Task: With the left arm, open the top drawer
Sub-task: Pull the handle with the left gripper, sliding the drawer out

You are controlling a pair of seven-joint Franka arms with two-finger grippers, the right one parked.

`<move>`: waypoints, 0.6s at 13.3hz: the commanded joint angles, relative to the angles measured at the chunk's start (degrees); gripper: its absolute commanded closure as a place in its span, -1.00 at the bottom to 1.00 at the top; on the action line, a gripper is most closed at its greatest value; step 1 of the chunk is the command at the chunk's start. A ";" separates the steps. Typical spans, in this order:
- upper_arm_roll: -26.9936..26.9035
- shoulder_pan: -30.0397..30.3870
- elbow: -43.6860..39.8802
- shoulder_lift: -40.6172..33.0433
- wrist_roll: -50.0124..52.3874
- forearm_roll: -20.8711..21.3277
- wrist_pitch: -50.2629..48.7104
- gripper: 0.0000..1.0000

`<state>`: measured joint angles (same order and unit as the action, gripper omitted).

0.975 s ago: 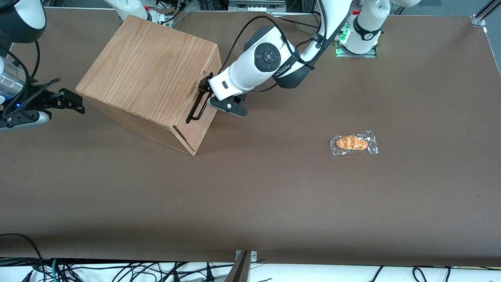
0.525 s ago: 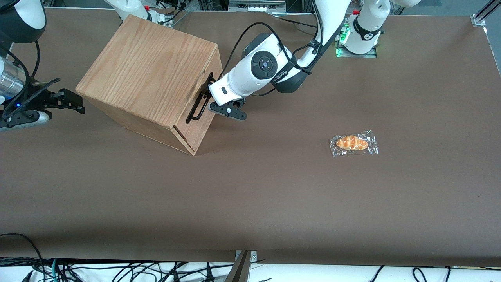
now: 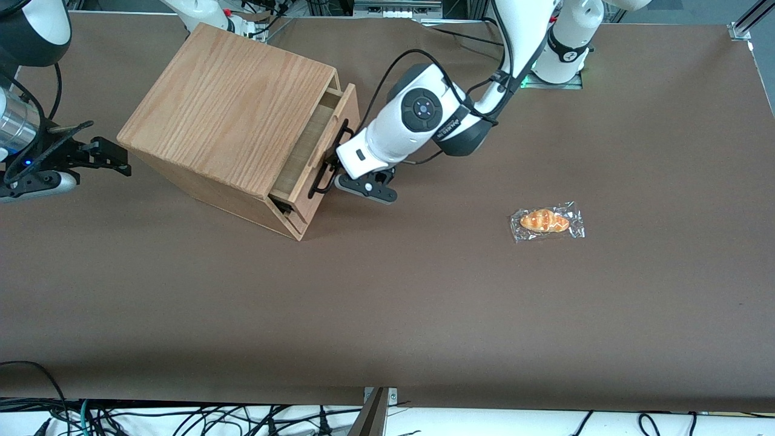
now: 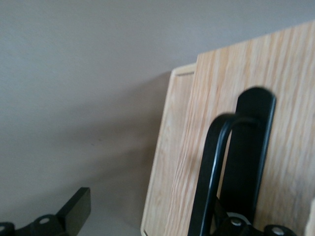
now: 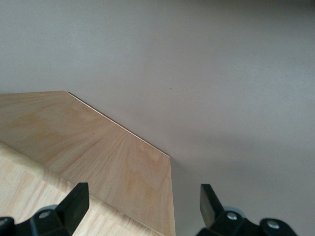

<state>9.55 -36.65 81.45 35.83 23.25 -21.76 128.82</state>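
The light oak cabinet (image 3: pixel 236 115) stands angled on the brown table, toward the parked arm's end. Its top drawer (image 3: pixel 339 130) is pulled partly out, and a gap shows between its front and the cabinet body. The long black bar handle (image 3: pixel 329 162) runs along the drawer front (image 4: pixel 231 98). My left arm's gripper (image 3: pixel 332 174) is at this handle (image 4: pixel 210 167), hooked round the bar. It is open: one finger (image 4: pixel 74 211) stands wide of the handle over the table, while the other is hidden at the bar.
A wrapped bread roll (image 3: pixel 547 221) lies on the table toward the working arm's end, nearer the front camera than the arm's base. The lower drawer front (image 3: pixel 301 213) is shut below the top one. The parked arm's wrist camera shows the cabinet's wood (image 5: pixel 98 157).
The gripper has drawn back from the cabinet with the handle, and the top drawer, shut one second ago, now stands partly out.
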 commanded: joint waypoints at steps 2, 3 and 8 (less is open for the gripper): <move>-0.06 3.16 -1.91 0.83 -3.73 1.55 -2.17 -1.00; -0.06 4.04 -1.83 0.91 -4.43 1.55 -2.35 -1.00; -0.06 8.61 -1.91 0.83 -9.53 1.37 -7.36 -1.00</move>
<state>9.52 -30.32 80.85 35.82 16.07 -21.68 123.65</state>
